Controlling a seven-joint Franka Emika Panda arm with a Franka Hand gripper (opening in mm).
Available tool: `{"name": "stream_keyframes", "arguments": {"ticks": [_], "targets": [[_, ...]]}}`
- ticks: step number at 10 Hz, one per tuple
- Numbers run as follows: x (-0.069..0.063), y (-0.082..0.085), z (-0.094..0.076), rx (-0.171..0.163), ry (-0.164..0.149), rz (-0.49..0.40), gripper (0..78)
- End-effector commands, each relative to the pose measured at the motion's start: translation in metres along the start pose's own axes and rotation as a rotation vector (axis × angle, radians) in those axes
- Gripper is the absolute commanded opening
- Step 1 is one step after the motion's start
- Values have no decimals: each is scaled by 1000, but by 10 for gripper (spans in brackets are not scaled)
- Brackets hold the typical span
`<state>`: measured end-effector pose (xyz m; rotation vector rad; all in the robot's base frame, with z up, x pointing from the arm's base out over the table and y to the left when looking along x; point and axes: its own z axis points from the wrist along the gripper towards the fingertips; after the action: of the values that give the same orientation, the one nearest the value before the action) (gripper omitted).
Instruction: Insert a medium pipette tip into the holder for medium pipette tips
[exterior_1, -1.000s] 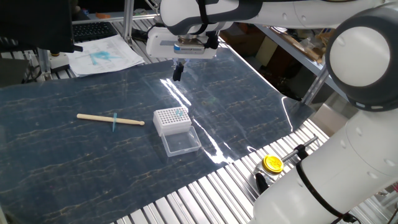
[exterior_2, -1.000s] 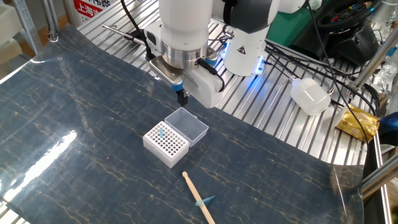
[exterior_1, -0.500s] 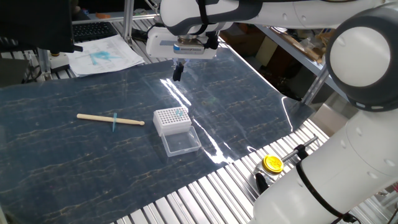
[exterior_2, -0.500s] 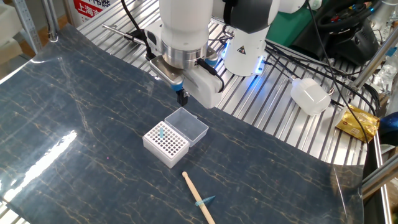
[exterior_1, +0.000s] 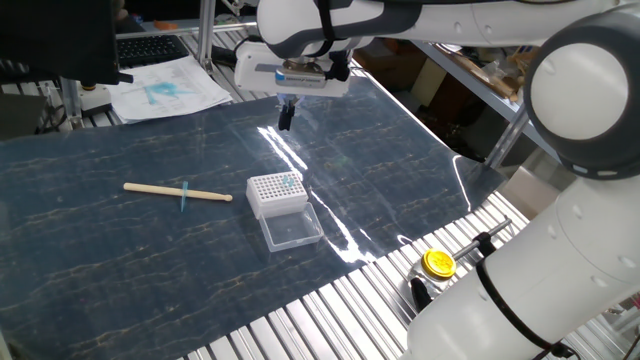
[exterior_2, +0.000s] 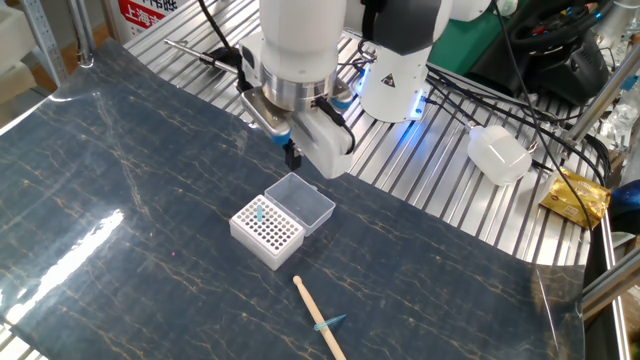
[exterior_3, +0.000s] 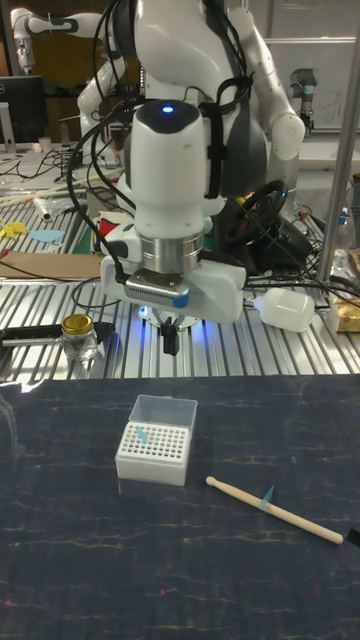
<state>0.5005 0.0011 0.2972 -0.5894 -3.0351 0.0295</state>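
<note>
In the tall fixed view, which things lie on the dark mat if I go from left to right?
holder with its clear lid open and two blue tips standing in it → medium pipette tip, lying across the wooden stick, which runs on further right. The gripper hangs above the mat's far edge, over the holder's side.

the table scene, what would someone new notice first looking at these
The big white arm dominates, its gripper hanging above the dark mat with the fingers together and nothing in them. Below it, near the mat's middle, sits the white holder with its clear lid folded open and two blue tips already standing in the grid. Off to one side lies a pale wooden stick with the medium pipette tip lying across it.
</note>
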Motion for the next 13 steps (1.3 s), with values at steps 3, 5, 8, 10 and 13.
{"name": "stream_keyframes", "arguments": {"ticks": [3,5,8,10,13], "targets": [[-1,0,-1,-28,23,-4,0],[-1,0,-1,-29,22,-18,0],[-1,0,-1,-58,22,9,0],[-1,0,-1,-69,22,15,0],[-1,0,-1,-59,43,19,0]]}}
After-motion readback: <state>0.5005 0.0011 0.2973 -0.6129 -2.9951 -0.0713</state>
